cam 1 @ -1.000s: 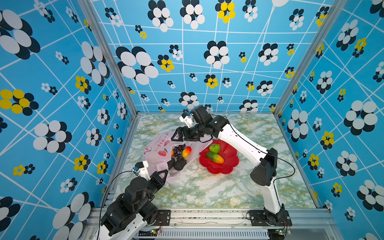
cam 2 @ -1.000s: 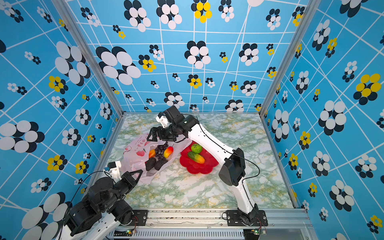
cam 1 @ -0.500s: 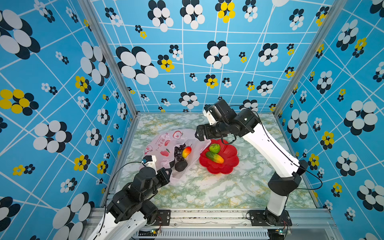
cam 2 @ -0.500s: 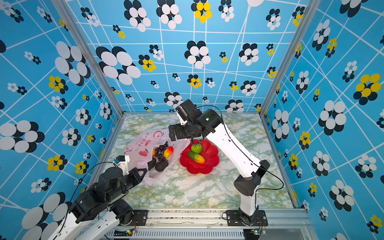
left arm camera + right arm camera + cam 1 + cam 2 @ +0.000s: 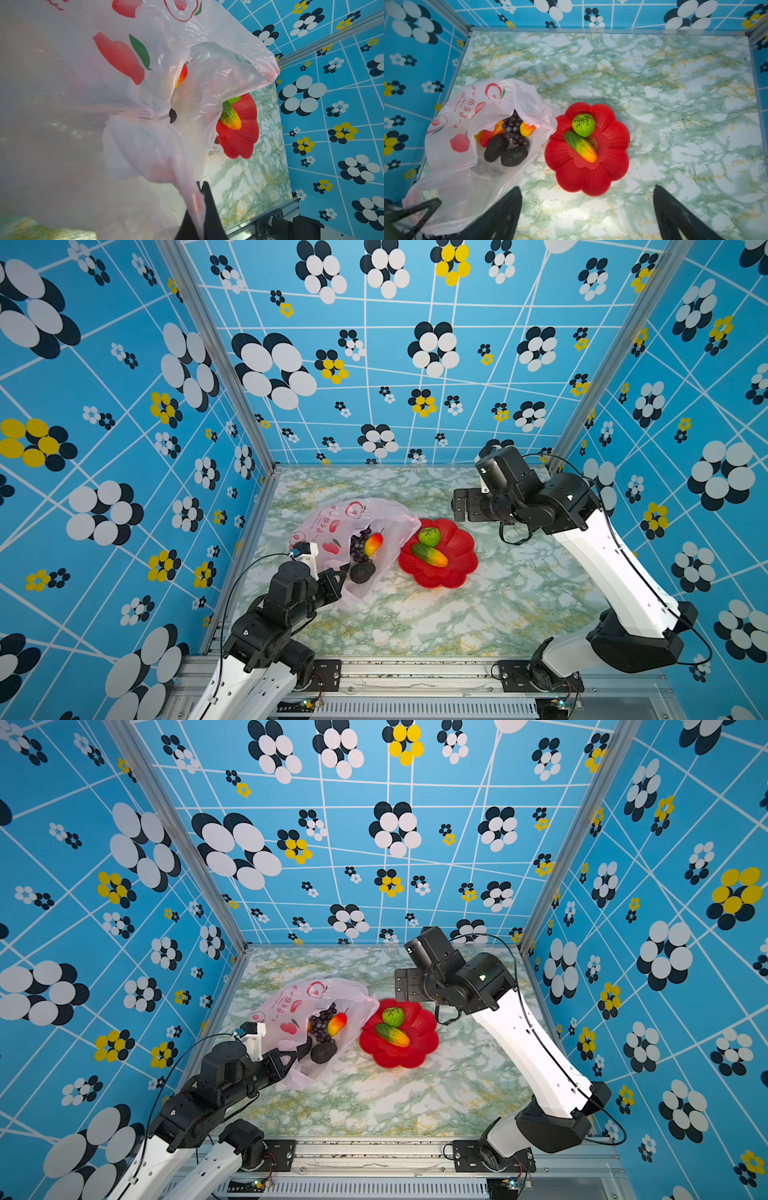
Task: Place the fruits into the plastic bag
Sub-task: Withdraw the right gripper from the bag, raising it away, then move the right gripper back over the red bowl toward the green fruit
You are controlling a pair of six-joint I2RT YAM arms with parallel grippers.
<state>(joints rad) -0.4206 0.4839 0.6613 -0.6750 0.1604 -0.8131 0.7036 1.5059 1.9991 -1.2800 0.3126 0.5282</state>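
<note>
The right arm has swung back from above the thin, translucent pale pink plastic bag (image 5: 332, 522) and now hangs raised over the far side of the red flower-shaped plastic dish (image 5: 465, 568). Its right claw (image 5: 586, 187) is spread wide with nothing in it. I take it a delivery is just done and the next pick is being lined up. The left arm has shifted only a little. The left claw (image 5: 337, 574) is pinched shut on the bag's near edge, holding the mouth up and open towards the dish.

The bag lies crinkled on the left of the green marbled desk (image 5: 415, 622), just beside the dish. Inside it (clearest from the right wrist camera) are a dark purple grape bunch (image 5: 513, 126), a red-yellow mango (image 5: 527, 128), two dark rough avocados (image 5: 513, 155) and a half-hidden red fruit (image 5: 485, 138).

Two fruits remain on the dish — a round green kiwi-like fruit (image 5: 429, 536) and a green-yellow-orange oblong fruit (image 5: 430, 554), touching each other. The job looks well along, with these two left.
</note>
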